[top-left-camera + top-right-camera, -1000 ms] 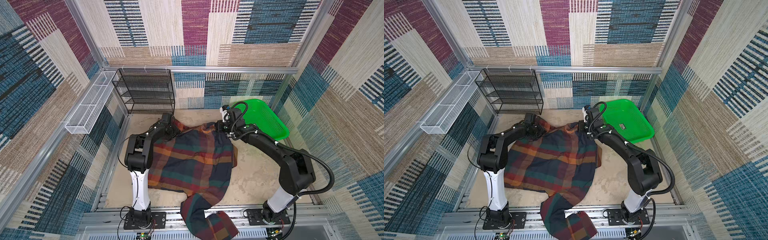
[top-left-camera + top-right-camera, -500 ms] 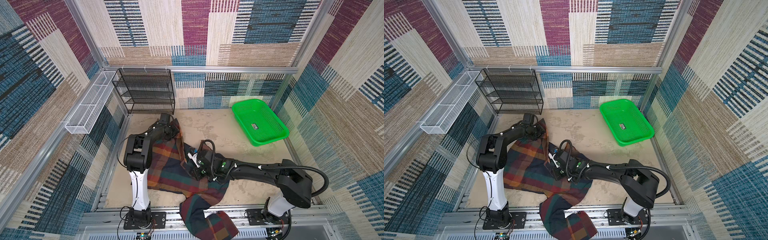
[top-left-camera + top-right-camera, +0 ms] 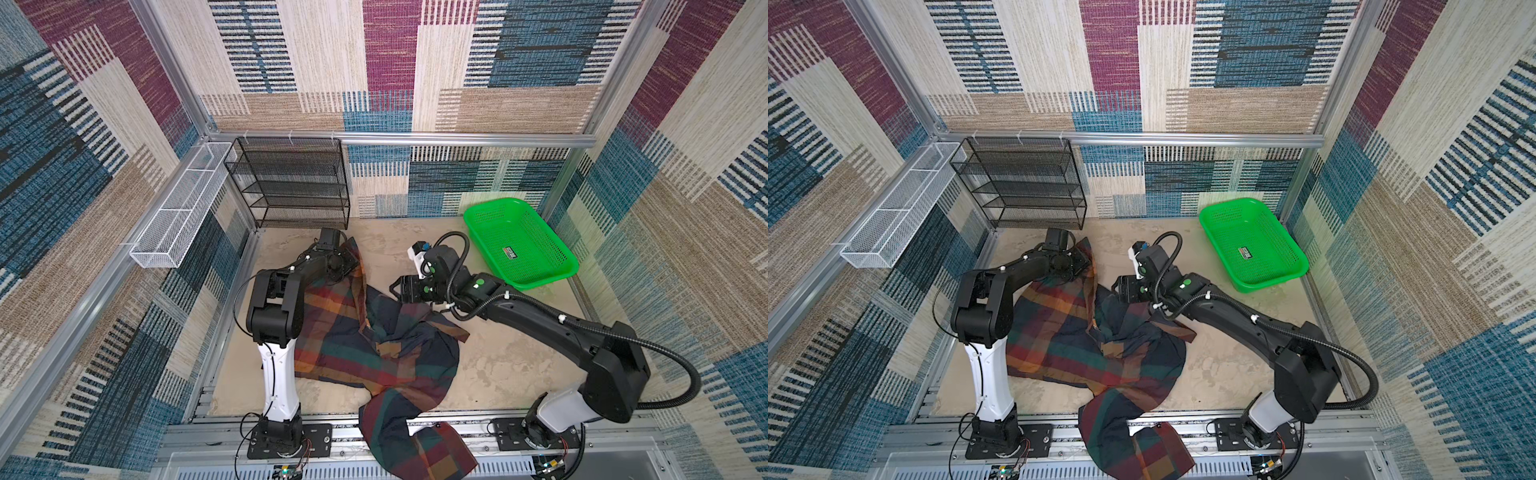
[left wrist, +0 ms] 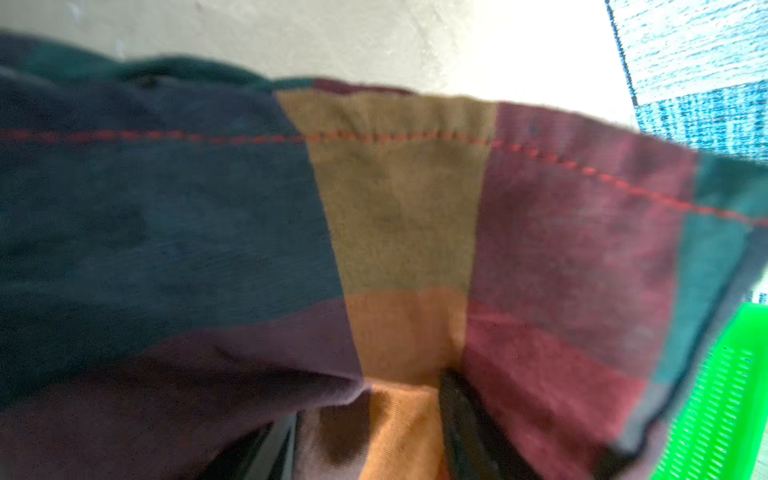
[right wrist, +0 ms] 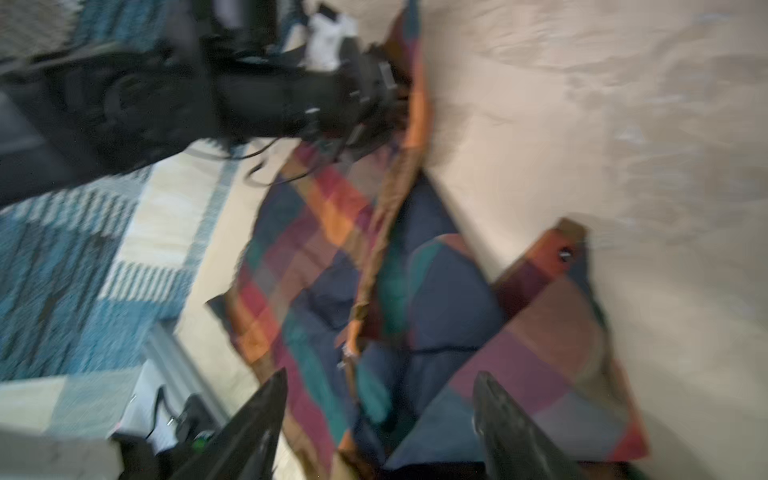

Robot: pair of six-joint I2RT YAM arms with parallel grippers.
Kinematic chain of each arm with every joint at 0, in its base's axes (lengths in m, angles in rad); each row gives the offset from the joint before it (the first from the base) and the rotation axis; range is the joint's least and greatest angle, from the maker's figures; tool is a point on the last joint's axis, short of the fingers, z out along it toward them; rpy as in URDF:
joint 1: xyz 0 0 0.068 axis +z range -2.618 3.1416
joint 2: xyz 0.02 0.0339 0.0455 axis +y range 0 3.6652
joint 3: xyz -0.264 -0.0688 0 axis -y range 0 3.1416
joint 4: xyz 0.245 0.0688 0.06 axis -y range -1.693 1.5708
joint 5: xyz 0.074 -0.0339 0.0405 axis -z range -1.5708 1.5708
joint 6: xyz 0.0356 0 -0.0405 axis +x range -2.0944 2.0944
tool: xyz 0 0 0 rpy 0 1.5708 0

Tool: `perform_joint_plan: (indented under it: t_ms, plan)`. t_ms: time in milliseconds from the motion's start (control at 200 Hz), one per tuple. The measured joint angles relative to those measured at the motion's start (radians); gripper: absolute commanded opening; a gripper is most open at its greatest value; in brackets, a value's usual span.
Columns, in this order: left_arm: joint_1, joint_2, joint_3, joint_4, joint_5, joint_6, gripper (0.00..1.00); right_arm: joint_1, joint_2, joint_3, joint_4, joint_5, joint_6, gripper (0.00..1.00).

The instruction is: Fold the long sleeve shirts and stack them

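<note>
Tan table [image 3: 519,365] with a plaid shirt [image 3: 374,357] crumpled in the middle of the frame.
The left gripper [image 3: 348,261] pinches the shirt's upper corner; the right gripper [image 5: 380,376] hangs over it, spread wide.

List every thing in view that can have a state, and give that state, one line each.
plaid shirt: rumpled, partly folded over itself, one sleeve hanging off the table's front edge.
left gripper: shut on the plaid shirt's far edge.
right gripper: open, holding nothing, above the shirt.
green basket: upright, empty.
black wire shelf: upright, empty.
white wire tray: empty.
</note>
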Motion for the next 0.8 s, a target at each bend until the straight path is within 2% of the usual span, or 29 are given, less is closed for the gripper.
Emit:
perform_joint_plan:
  t_ms: [210,325,366,421,501,646,801]
  plan:
    - [0.002,-0.003,-0.008,0.011,0.003,-0.001,0.57,-0.047,0.201,0.023,-0.078,0.037,-0.041,0.72]
    - [0.003,-0.003,-0.009,0.014,0.010,-0.003,0.57,-0.055,0.259,0.011,-0.089,0.051,-0.051,0.61]
    - [0.003,-0.003,-0.010,0.014,0.010,-0.003,0.57,-0.054,0.265,0.006,-0.090,0.050,-0.054,0.52]
    - [0.004,-0.003,-0.011,0.016,0.013,-0.003,0.57,-0.052,0.269,0.001,-0.092,0.049,-0.059,0.34]
    - [0.006,-0.003,-0.012,0.019,0.019,-0.003,0.57,-0.051,0.269,0.002,-0.096,0.051,-0.061,0.18]
    - [0.007,-0.003,-0.013,0.024,0.023,-0.004,0.57,-0.051,0.253,0.048,-0.135,0.112,-0.066,0.12]
    - [0.007,-0.004,-0.018,0.033,0.024,-0.004,0.57,-0.064,0.222,0.159,-0.174,0.253,-0.097,0.08]
